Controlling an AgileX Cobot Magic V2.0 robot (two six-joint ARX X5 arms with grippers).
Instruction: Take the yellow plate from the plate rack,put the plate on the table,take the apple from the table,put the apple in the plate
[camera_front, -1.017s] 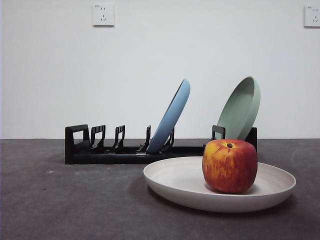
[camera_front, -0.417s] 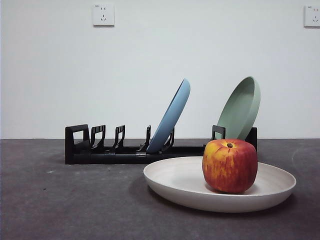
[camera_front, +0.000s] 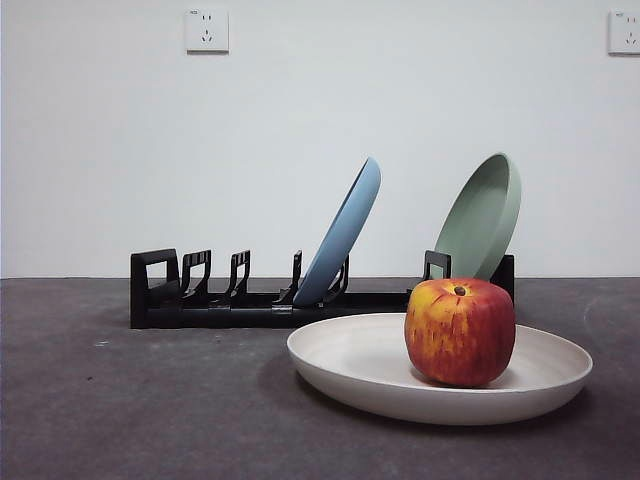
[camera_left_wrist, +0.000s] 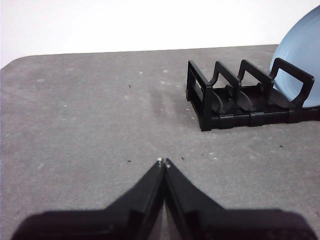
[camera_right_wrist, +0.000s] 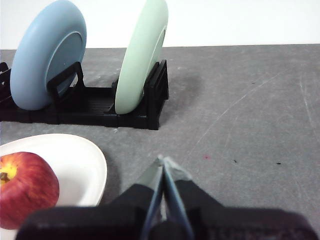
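Blocky red-yellow apple (camera_front: 459, 332) sits in the matte cream shallow plate (camera_front: 350, 365) on the dark grey table (camera_front: 120, 410), just in front of the black slotted rack (camera_front: 200, 300). Apple looks rigid, smooth: grip across its sides. Left tool (camera_left_wrist: 163, 162) and right tool (camera_right_wrist: 162, 161) both pinched together, empty, clear of it

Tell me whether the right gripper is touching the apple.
Apart. The right wrist view shows the right gripper shut over bare table, with grey surface and the yellow plate's rim between it and the apple.
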